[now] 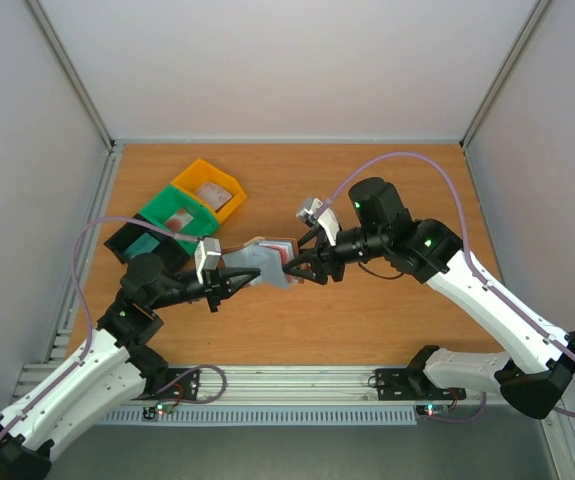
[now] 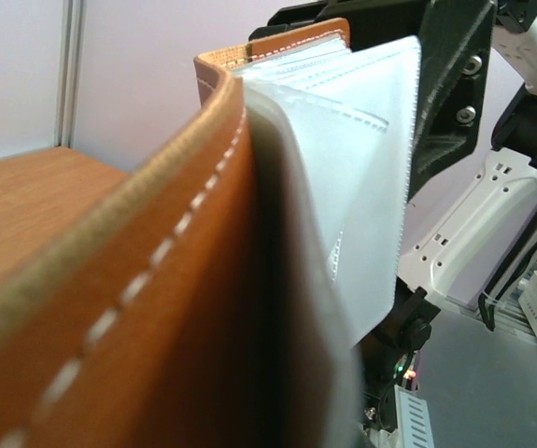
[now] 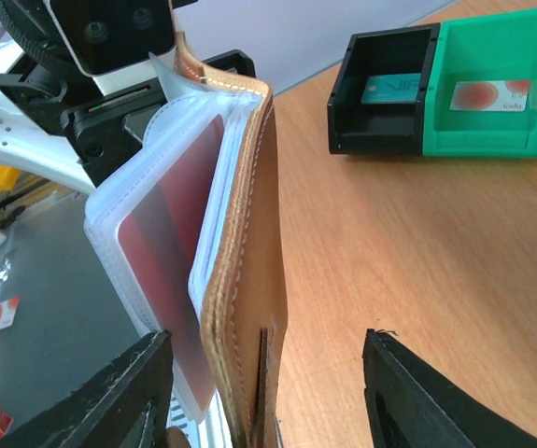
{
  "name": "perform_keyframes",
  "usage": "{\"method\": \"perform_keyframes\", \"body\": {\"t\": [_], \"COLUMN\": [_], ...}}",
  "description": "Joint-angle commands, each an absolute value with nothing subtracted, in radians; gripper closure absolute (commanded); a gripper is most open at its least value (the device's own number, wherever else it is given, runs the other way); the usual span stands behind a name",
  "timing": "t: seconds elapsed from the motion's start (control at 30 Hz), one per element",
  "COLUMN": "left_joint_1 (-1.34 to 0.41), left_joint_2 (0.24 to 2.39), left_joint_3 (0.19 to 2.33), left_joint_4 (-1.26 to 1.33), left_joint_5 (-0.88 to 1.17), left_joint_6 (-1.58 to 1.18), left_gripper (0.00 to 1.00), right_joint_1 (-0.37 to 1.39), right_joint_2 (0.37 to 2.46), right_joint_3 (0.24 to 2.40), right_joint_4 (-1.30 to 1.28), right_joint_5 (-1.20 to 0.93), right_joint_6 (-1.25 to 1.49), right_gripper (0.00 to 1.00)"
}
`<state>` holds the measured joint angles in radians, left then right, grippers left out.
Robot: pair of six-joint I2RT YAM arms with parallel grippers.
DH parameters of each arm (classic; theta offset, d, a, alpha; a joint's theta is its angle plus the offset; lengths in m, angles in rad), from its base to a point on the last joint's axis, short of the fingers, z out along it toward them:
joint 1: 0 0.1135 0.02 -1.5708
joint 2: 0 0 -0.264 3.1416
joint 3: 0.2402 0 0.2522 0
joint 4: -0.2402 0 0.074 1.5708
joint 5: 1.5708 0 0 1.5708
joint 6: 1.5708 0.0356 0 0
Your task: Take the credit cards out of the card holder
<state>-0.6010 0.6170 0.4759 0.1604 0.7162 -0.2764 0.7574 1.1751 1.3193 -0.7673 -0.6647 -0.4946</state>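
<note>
While the card holder point(image 1: 260, 263) hangs in the air over the wooden table point(image 1: 367, 310), it sits between the two arms, near the middle of the table. The left gripper point(image 1: 227, 284) is pressed together on the left end of the holder and holds it up (its own camera is so close that it shows mostly brown leather with white stitches and the clear pockets point(image 2: 361, 168)).

The right gripper point(image 1: 297, 268) is at the other end. Its two black fingers point(image 3: 123, 397) are spread apart, one on each side of the holder's brown cover. The finger on the table side is not touching the holder. I cannot tell if the other finger touches the pockets.

The holder is open and its pockets fan out. A red credit card point(image 3: 176, 247) is inside one clear pocket and shows through the plastic.

Far back on the left of the table, three bins stand in a row, side by side. The black bin point(image 3: 385, 131) has a teal card point(image 3: 394, 89) in it. The green bin point(image 3: 487, 140) has a pale card point(image 3: 492, 95) with a red spot. The yellow bin point(image 1: 207, 175) is last in the row.
</note>
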Motion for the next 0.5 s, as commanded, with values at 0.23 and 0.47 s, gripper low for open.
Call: {"method": "perform_keyframes", "body": {"t": [0.23,0.47], "left_joint_1": [-0.606,-0.605], "left_joint_2": [0.616,0.614], "left_joint_3": [0.490,0.487], "left_joint_4": [0.165,0.168], "left_joint_5": [0.652,0.653], "left_joint_6": [-0.260,-0.255], "left_gripper": [1.00,1.00], "right_joint_1": [0.764,0.763], "right_joint_2": [1.190,1.185], "right_joint_3": [1.333,1.322], "right_joint_4": [-0.779,-0.795], "right_joint_5": [-0.670,-0.660], "right_joint_6": [-0.474,-0.504], "right_gripper": [0.42,0.44]}}
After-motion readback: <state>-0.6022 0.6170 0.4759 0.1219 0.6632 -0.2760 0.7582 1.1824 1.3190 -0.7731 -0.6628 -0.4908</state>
